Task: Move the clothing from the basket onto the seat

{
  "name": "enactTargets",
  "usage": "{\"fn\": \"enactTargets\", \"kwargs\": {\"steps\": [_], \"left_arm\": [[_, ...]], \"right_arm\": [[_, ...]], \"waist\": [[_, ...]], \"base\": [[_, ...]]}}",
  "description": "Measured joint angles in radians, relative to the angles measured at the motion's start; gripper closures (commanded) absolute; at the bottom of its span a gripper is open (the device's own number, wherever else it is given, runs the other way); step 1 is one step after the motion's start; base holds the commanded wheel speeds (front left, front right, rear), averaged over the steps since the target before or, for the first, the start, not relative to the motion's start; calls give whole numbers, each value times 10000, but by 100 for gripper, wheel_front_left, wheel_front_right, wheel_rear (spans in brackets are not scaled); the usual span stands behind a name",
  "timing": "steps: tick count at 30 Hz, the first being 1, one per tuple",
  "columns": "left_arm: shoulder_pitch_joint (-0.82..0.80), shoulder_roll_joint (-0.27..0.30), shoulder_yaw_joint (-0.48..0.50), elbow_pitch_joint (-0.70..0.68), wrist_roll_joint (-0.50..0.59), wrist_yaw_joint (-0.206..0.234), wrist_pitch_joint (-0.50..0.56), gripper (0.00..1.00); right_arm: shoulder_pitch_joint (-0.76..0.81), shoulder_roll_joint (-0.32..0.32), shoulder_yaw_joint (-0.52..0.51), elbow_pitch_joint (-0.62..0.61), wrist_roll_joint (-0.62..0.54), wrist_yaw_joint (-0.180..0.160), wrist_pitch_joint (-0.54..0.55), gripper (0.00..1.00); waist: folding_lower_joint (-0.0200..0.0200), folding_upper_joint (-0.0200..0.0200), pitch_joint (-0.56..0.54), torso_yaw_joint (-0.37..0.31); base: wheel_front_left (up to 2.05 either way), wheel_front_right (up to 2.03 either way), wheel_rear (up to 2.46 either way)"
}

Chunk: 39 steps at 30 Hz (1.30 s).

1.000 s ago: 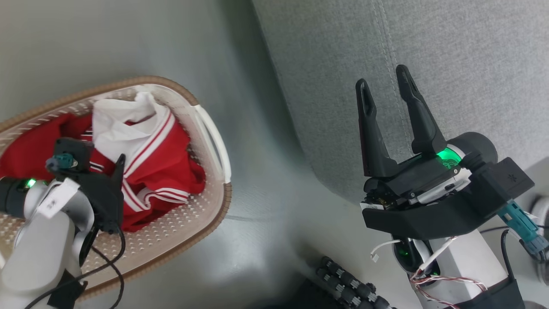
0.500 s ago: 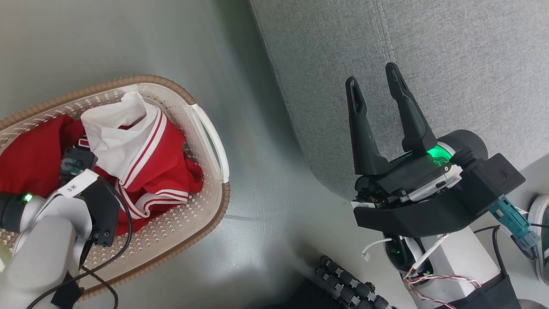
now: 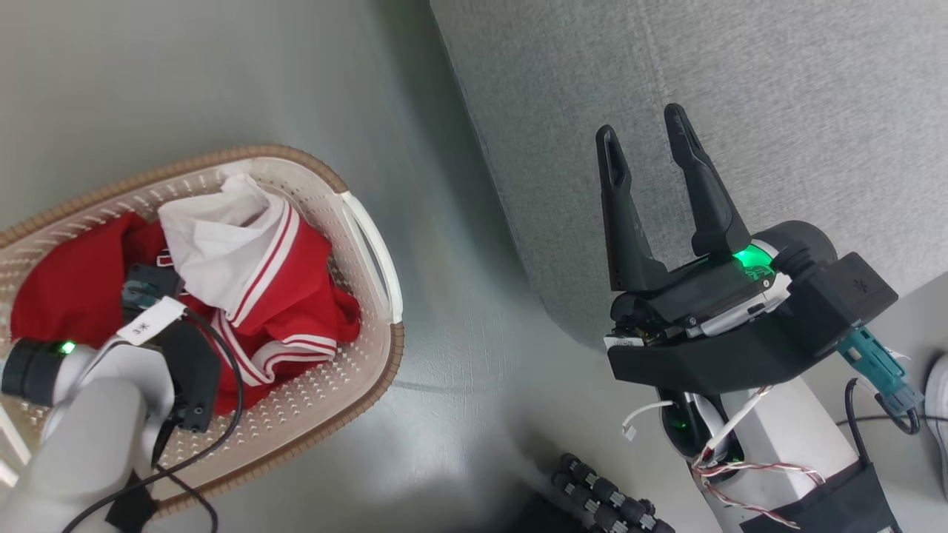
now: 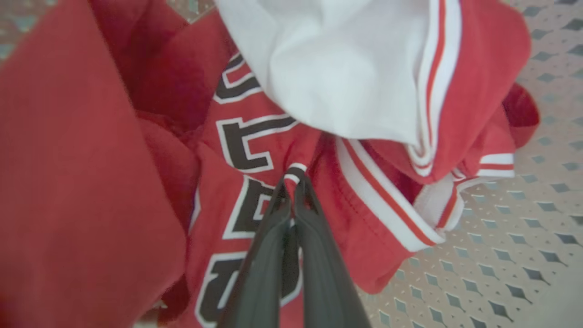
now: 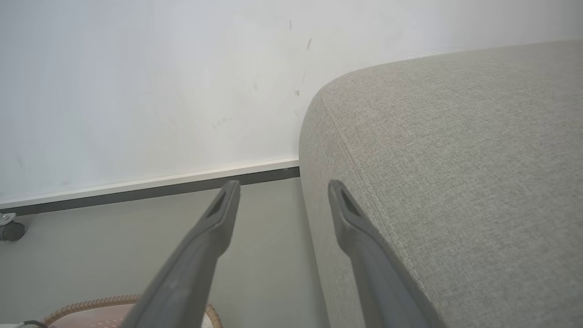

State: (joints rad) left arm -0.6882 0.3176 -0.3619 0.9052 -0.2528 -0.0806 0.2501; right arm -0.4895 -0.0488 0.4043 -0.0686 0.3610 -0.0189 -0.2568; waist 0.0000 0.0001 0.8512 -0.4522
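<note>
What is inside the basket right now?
Inside the basket lies the red clothing, white lining uppermost, with the left gripper shut on a fold. The heap covers much of the basket's bottom; anything beneath cannot be seen.

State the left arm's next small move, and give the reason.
Probably lift straight up. The left pincer is shut on a fold of the lettered jersey, which lies inside the basket below its rim, so it likely has to clear the rim before swinging right toward the seat.
</note>
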Motion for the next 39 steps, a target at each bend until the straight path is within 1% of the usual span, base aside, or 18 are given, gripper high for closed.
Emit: {"fn": "enactTargets", "kwargs": {"steps": [8,10,13,15,17,19,20,25,26,30,36,39], "left_arm": [[1,-543,-50,19,-125,-176,-746,100],[4,-688,-69,17,-297,-259,-951,100],[11,-915,-90,-33,-468,-268,-1271,100],[22,-1058,-102,-117,-556,-349,-1517,100],[64,-1193,-107,-224,-642,-353,-1789,100],[202,-1287,-119,-374,-696,-374,-2092,100],[283,-1321,-128,-430,-729,-431,-2249,100],[593,-1429,-272,-826,-947,-439,-2932,100],[593,-1429,-272,-826,-947,-439,-2932,100],[723,-1511,-357,-1229,-1087,-443,-3475,100],[930,-1636,-594,-2167,-1540,-502,-4215,100],[1008,-1628,-754,-2725,-1858,-502,-4518,100]], "right_arm": [[-191,-2,-259,428,86,-2,0,0],[-198,-2,-334,512,86,0,0,0],[-245,-4,-564,662,81,21,0,0],[-247,-6,-736,757,73,102,0,0],[-247,-8,-874,825,52,111,0,0],[-244,-10,-1005,905,50,192,0,0],[-239,-10,-1062,953,36,199,0,0],[-88,-111,-1367,1181,-8,380,0,0],[-88,-111,-1367,1181,-8,380,0,0],[99,-190,-1559,1340,-19,485,0,0],[422,-282,-1739,1597,-21,721,0,0],[626,-343,-1829,1724,-21,767,0,0]], "waist": [[0,-1,-706,145],[0,0,-934,203],[-1,0,-1295,310],[0,0,-1545,396],[-1,-1,-1796,494],[-1,-1,-2057,609],[-1,-1,-2187,670],[-2,-3,-2825,1022],[-2,-3,-2825,1022],[-1,-3,-3342,1356],[-2,-3,-4126,1903],[-2,-3,-4532,2177]], "base": [[0,0,0],[0,0,0],[0,0,0],[0,0,0],[0,0,0],[0,0,0],[0,0,0],[0,0,0],[0,0,0],[0,0,0],[0,0,0],[0,0,0]]}}
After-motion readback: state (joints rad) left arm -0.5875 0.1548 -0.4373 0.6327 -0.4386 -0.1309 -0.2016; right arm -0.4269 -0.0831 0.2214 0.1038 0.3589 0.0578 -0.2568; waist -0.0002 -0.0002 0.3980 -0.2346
